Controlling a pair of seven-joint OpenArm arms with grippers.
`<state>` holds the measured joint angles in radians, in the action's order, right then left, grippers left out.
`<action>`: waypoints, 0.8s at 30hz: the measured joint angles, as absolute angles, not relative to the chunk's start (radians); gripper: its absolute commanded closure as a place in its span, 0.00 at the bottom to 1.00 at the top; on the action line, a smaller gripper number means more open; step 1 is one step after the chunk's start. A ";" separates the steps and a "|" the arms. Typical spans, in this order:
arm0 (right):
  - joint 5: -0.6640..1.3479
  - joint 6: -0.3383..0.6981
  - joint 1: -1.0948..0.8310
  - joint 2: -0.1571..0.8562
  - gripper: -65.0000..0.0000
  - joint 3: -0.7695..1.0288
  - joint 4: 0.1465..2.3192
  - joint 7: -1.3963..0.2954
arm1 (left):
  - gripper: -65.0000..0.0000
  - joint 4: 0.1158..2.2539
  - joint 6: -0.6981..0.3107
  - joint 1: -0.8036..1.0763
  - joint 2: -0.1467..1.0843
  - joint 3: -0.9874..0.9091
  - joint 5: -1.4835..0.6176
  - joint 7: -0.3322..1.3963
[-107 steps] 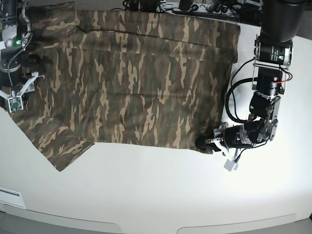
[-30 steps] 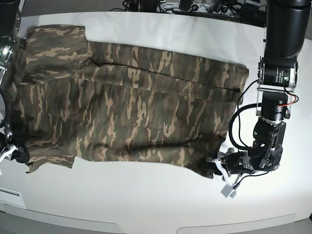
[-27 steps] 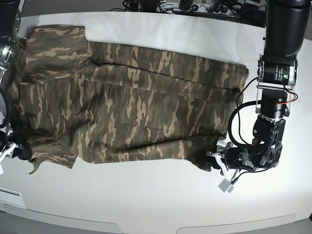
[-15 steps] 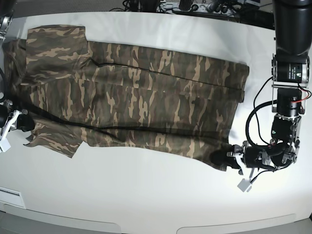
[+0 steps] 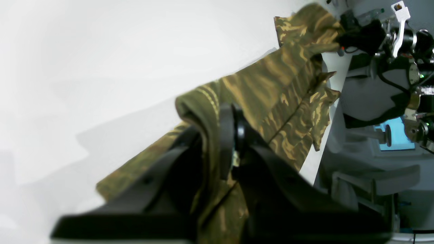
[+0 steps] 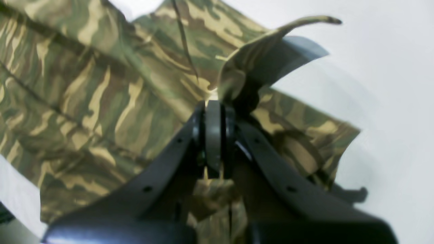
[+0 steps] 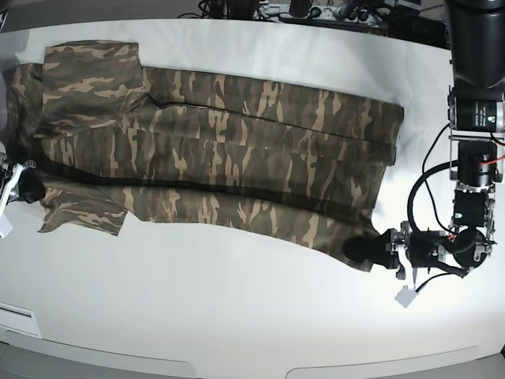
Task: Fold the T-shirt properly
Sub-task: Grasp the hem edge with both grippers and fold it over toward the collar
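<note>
Both claws (image 7: 364, 249) pinching T-shirt (image 7: 237, 150) corners

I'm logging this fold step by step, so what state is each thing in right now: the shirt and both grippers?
T-shirt: partly spread on the table, its near edge lifted and held at both ends, a fold line running along its length.
Left gripper: shut on the T-shirt's hem corner.
Right gripper: shut on the T-shirt's edge by the sleeve.
Near sleeve: hanging loose from the lifted edge.
</note>
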<state>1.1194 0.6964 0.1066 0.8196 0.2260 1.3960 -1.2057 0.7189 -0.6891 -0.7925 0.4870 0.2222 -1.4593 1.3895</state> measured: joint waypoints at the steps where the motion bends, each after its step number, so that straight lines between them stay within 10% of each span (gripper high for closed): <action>1: 1.132 0.696 0.100 0.820 1.00 0.226 1.396 -1.219 | 1.00 0.719 -0.689 -0.792 0.493 0.222 -1.459 1.390; 24: 1.262 0.696 0.008 0.878 1.00 0.225 1.401 -1.310 | 1.00 0.746 -0.682 -0.757 0.581 0.374 -1.467 1.389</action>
<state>1.2621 0.6964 0.0082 0.8780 0.2249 1.4006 -1.3102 0.7456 -0.6819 -0.7570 0.5812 0.3737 -1.4673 1.3888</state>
